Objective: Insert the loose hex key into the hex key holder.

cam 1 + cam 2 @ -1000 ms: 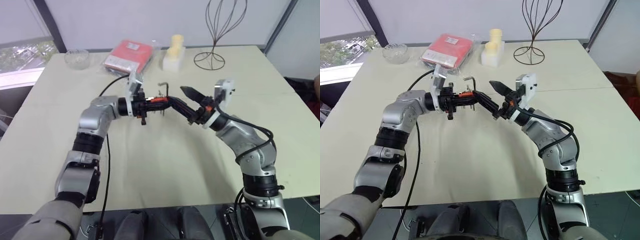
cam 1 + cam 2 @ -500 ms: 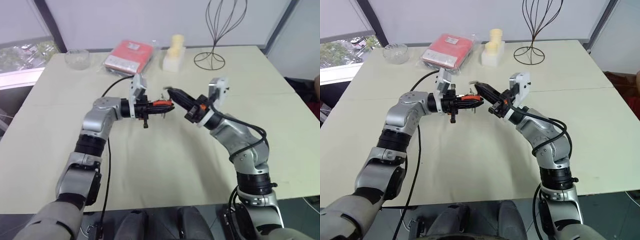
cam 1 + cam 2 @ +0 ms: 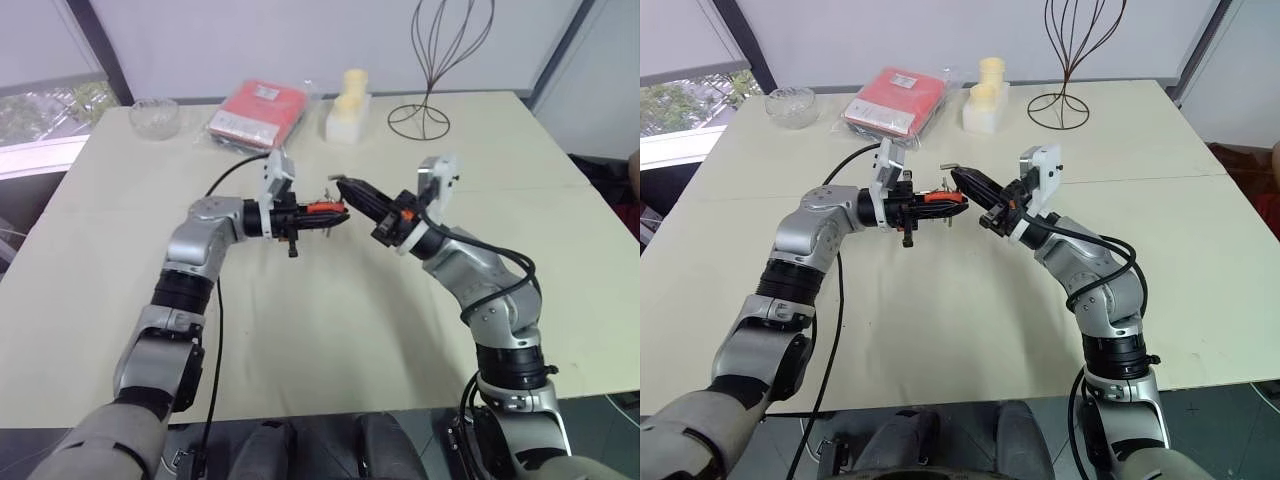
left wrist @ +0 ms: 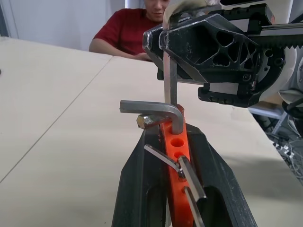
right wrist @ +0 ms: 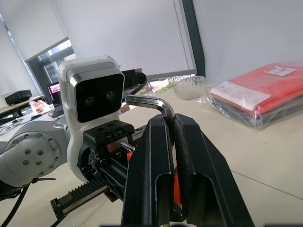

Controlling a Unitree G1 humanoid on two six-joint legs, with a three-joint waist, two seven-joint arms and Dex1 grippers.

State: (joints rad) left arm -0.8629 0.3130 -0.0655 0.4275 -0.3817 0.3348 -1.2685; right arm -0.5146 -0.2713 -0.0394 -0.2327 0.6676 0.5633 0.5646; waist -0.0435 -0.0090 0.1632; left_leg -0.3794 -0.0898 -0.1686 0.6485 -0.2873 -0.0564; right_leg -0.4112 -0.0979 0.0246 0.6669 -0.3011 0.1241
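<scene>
Our left gripper (image 3: 335, 212) clamps the hex key holder (image 4: 176, 156) level; our right gripper (image 3: 343, 183) pinches the loose hex key (image 4: 163, 108) upright, seemingly over a hole

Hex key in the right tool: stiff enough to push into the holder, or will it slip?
Probably stiff: the hex key looks like solid bent metal. It may pivot, since the right tool pinches only its thin smooth shaft. The holder looks firmly clamped in the left tool.
</scene>
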